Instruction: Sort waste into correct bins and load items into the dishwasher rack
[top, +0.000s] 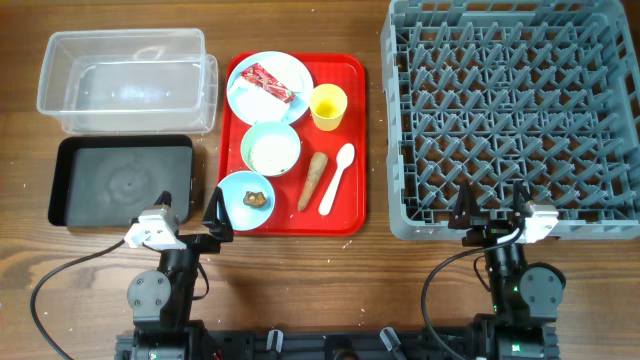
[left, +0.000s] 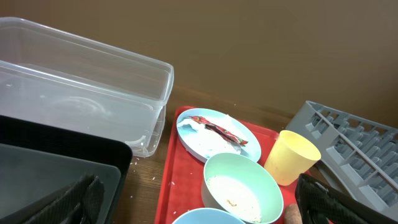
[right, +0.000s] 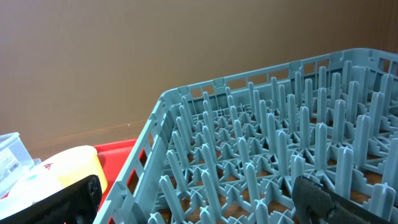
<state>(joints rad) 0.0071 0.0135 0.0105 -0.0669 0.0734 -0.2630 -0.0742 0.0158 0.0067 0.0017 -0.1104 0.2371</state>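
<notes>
A red tray at center carries a pale plate bearing a crumpled red-and-white wrapper, a yellow cup, a green bowl dusted with white grains, a blue bowl with a brown lump, a tapered brown stick and a white spoon. The clear tub sits far left, the black tray near left, the grey pegged rack right. The left gripper and right gripper hang near, jaws spread, holding nothing.

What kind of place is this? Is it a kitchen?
Probably not a real kitchen, more a practice table for clearing dishes. There is a dishwasher rack, a red tray of used dishes, two bins, and two robot arms.
</notes>
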